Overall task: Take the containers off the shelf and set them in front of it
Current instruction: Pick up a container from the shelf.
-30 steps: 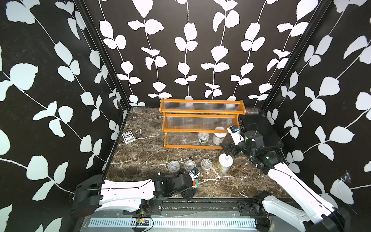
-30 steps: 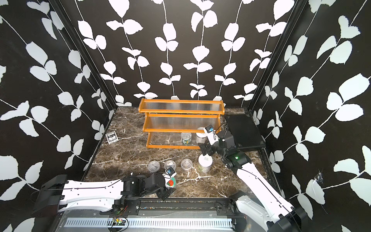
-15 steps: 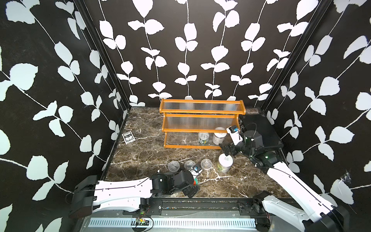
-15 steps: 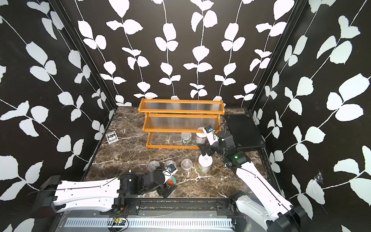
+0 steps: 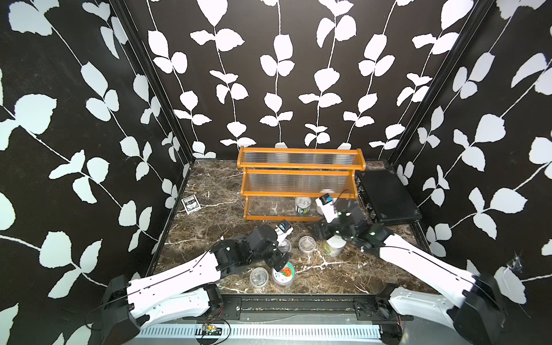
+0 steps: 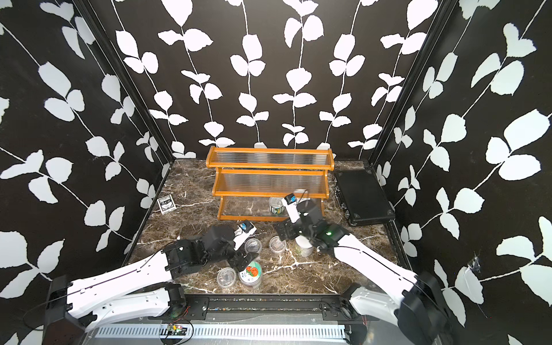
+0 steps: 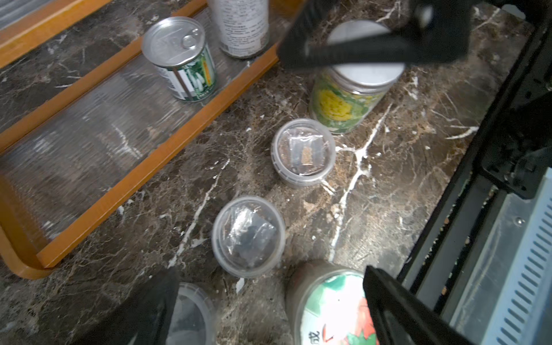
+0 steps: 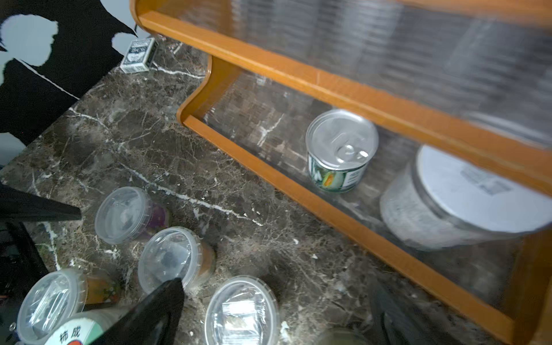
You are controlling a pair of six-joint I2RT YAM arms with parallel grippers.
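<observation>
Sitting upright on the lowest tier of the orange-brown wooden stepped shelf (image 8: 298, 194), the silver pull-tab tin can (image 8: 342, 152) is not yet off; long axis vertical, lid up. Just beside it on the same tier, partly under the middle tier, stands a squat white-lidded jar (image 8: 463, 197), also upright. Both lie ahead of the right gripper (image 8: 274, 283), past the shelf's front rail. In both top views the jar is closer to the gripper's line and the can sits a bit toward the left arm's side.

Right gripper: jaws spread wide, empty, hovering just over the lid of the yellow-and-green-labelled jar (image 7: 343, 104), which stands on the brown marble tabletop (image 5: 209, 227) in front of the shelf. Left gripper (image 7: 268, 268): jaws wide too, nothing held, well back from the shelf, over the persimmon-labelled jar (image 5: 283, 273) and near the clear lidded plastic cups (image 5: 307, 243).

The right arm is clearly nearer, so the next reach is likely forward and low under the middle tier, with tight headroom.

Versus a second ago, the left arm has moved toward the shelf and its jaws have finished opening. The persimmon-labelled jar stays put. One cup near the front edge is now uncovered. The right gripper has drifted slightly sideways; the can and jar on the shelf are unmoved.
</observation>
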